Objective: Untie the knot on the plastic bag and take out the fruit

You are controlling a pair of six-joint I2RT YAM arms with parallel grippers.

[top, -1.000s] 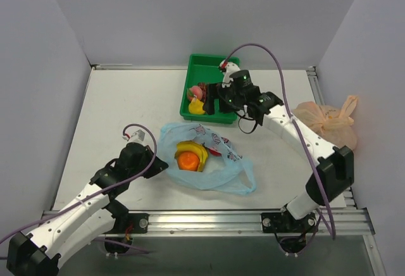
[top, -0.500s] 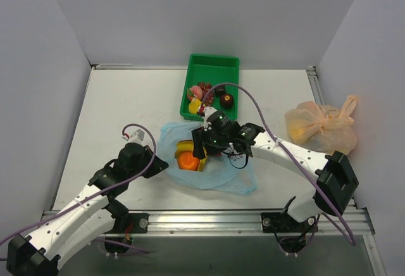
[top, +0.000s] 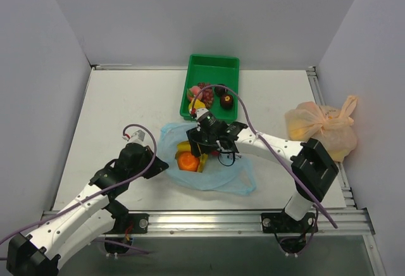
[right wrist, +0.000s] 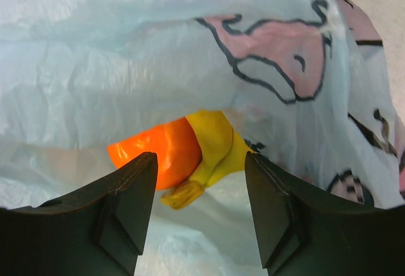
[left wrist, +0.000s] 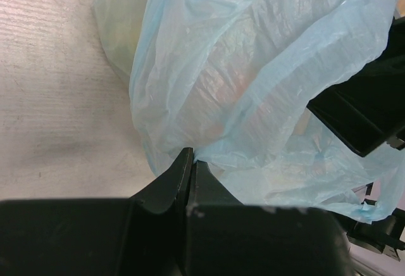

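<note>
The light blue plastic bag (top: 221, 171) lies open on the table; no knot shows. Inside it lie a round orange (top: 187, 161) and a yellow banana (top: 202, 159). My left gripper (top: 160, 167) is shut on the bag's left edge (left wrist: 209, 118). My right gripper (top: 197, 147) is open and empty just above the bag's mouth. In the right wrist view the orange (right wrist: 158, 152) and the banana (right wrist: 212, 146) lie between and beyond the open fingers (right wrist: 130, 190).
A green tray (top: 212, 67) at the back holds several toy fruits. A tied pale orange bag (top: 323, 124) sits at the right, by the wall.
My right gripper left the green tray and came down to the blue bag's mouth, over the orange and banana. The left gripper stayed put on the bag.
</note>
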